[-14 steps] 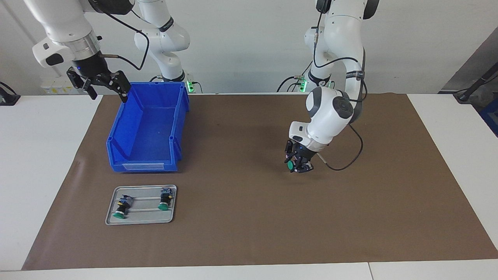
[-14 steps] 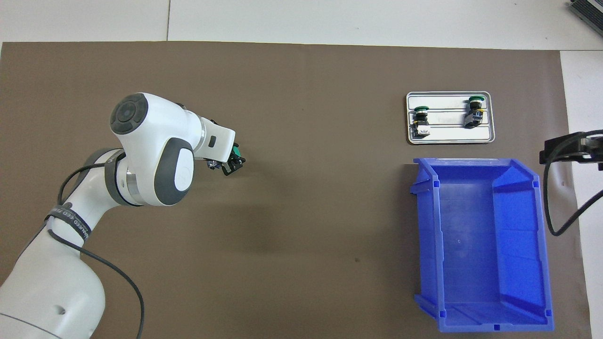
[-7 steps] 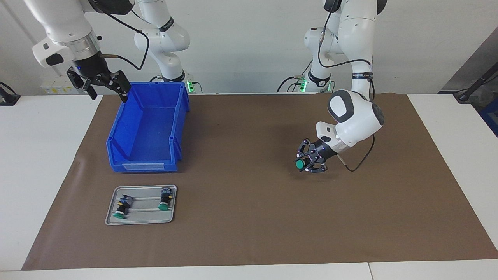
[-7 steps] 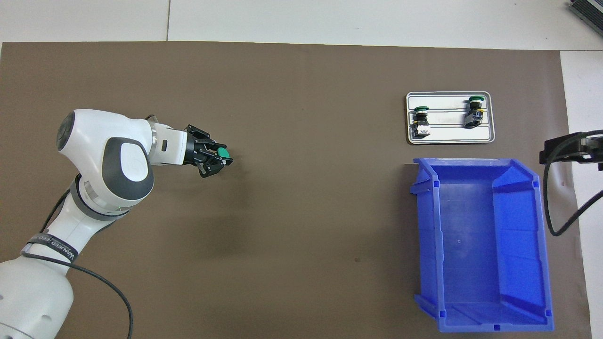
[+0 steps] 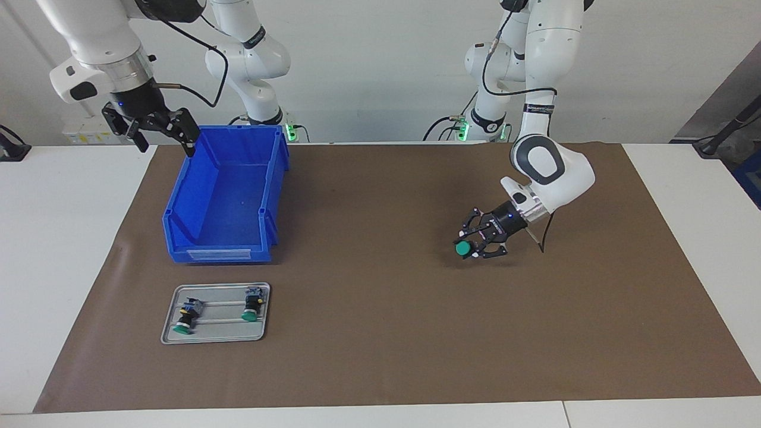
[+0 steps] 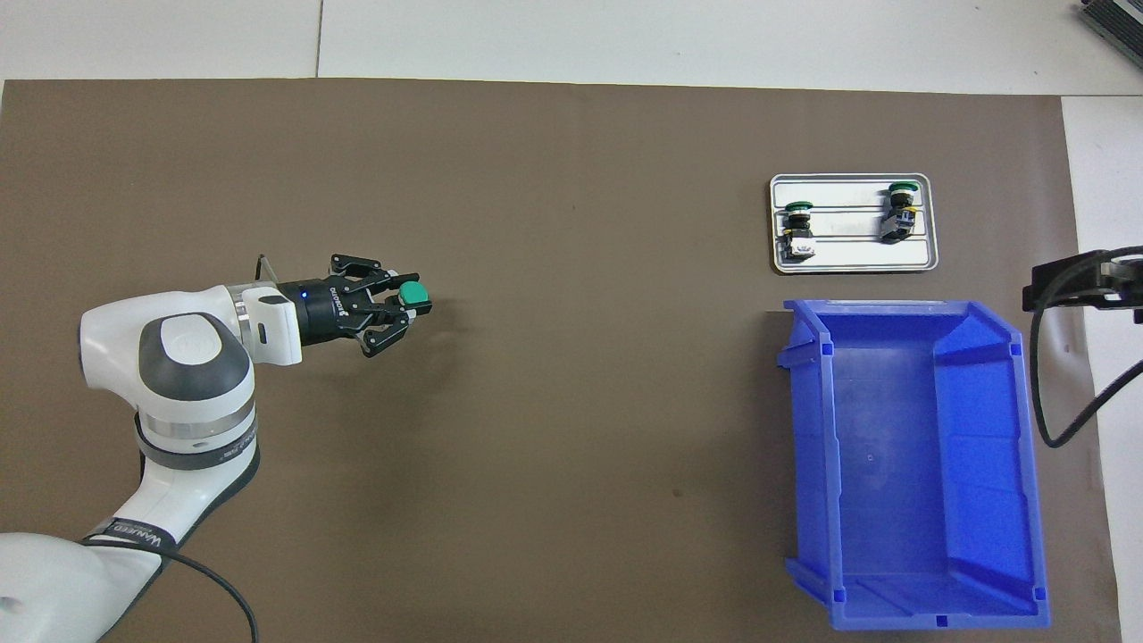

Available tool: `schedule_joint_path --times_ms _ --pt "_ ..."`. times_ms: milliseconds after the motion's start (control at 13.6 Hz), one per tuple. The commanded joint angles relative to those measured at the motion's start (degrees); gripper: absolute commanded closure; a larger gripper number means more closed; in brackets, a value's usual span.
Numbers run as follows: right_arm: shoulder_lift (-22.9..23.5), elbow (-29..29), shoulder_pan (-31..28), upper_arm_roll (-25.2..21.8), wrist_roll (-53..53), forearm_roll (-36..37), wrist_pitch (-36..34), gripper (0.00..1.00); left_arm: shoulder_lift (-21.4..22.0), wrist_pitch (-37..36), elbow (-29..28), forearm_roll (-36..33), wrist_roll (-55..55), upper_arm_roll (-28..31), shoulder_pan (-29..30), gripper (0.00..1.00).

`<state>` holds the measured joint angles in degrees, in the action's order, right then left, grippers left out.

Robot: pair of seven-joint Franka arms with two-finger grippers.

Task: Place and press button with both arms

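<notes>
My left gripper (image 5: 475,242) (image 6: 397,304) is shut on a green-capped button (image 5: 462,249) (image 6: 412,293). It holds the button low over the brown mat (image 5: 380,356) at the left arm's end of the table, with the wrist tilted almost level. Two more green-capped buttons (image 5: 185,318) (image 5: 252,308) lie on a small metal tray (image 5: 215,336) (image 6: 853,262) at the right arm's end. My right gripper (image 5: 150,126) (image 6: 1072,284) hangs in the air by the blue bin's corner and holds nothing; that arm waits.
A blue open bin (image 5: 226,196) (image 6: 911,464) stands at the right arm's end, nearer to the robots than the tray. The brown mat (image 6: 571,446) covers most of the white table (image 5: 59,238).
My left arm has swung its elbow toward its own end and laid the wrist over, so the held button's cap now tips upward. The gripper moved slightly toward that end. The right arm has not moved.
</notes>
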<state>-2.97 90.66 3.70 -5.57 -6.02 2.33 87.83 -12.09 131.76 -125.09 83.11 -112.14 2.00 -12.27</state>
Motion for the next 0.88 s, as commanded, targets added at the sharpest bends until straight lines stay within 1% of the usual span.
schedule_joint_path --times_ms 0,74,221,294,368,588,809 --pt "-1.16 1.45 -0.1 0.03 0.22 -1.01 0.76 0.0 2.95 -4.64 -3.32 5.99 -5.09 -0.51 1.63 1.0" --pt "-1.16 1.45 -0.1 0.03 0.22 -1.01 0.76 0.0 3.03 -6.32 -4.97 8.71 -6.76 -0.59 1.72 1.0" --pt "-1.16 1.45 -0.1 0.03 0.31 -1.01 0.76 0.0 3.04 -7.65 -7.35 16.26 -11.24 -0.68 0.59 1.0" --pt "-1.16 1.45 -0.1 0.03 0.31 -1.01 0.76 0.0 3.04 -8.44 -8.06 19.34 -13.08 -0.77 0.41 1.0" --pt "-1.16 1.45 -0.1 0.03 0.31 -1.01 0.76 0.0 2.95 -10.71 -8.67 22.68 -15.89 -0.77 0.23 1.0" --pt "-1.16 1.36 -0.1 0.03 0.31 -1.01 0.76 0.0 1.98 -14.32 -9.21 29.98 -21.53 -0.86 -0.64 1.0" --pt "-1.16 1.36 -0.1 0.03 0.31 -1.01 0.76 0.0 1.8 -15.47 -10.69 31.15 -25.75 -0.86 -0.65 1.0"
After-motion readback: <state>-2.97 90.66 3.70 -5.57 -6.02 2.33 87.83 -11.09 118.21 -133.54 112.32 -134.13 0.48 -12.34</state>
